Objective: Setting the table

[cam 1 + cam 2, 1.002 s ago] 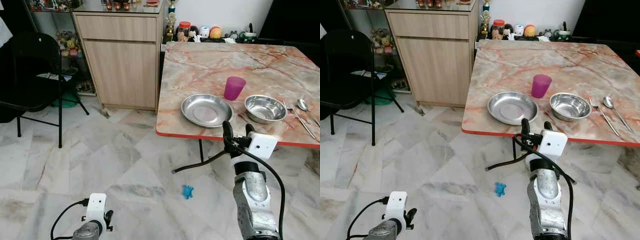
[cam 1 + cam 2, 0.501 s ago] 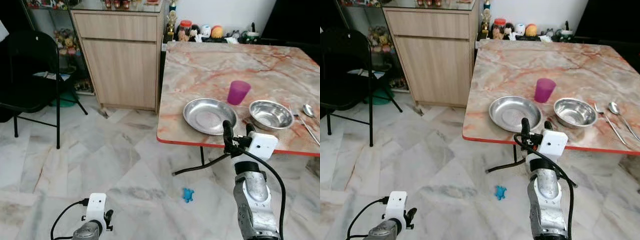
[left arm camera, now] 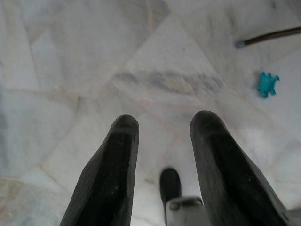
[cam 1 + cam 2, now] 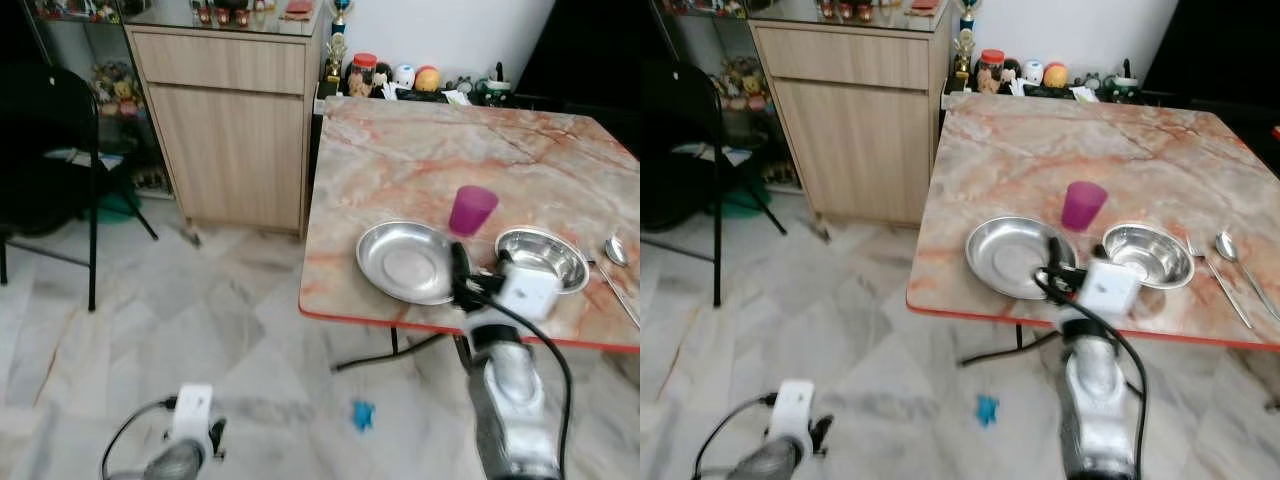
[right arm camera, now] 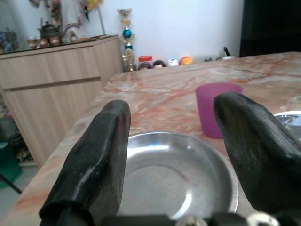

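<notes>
Over plate (image 4: 408,262), right gripper (image 4: 478,268) advanced.

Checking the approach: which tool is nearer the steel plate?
Right. The right tool is raised at the table edge, just before the steel plate; the left tool hangs low over the floor, far off.

The right arm (image 4: 512,400) is silver metal, topped by a white camera box (image 4: 527,291) with a looping black cable (image 4: 545,345). Long black fingers (image 5: 96,160) are smooth and rounded.
</notes>
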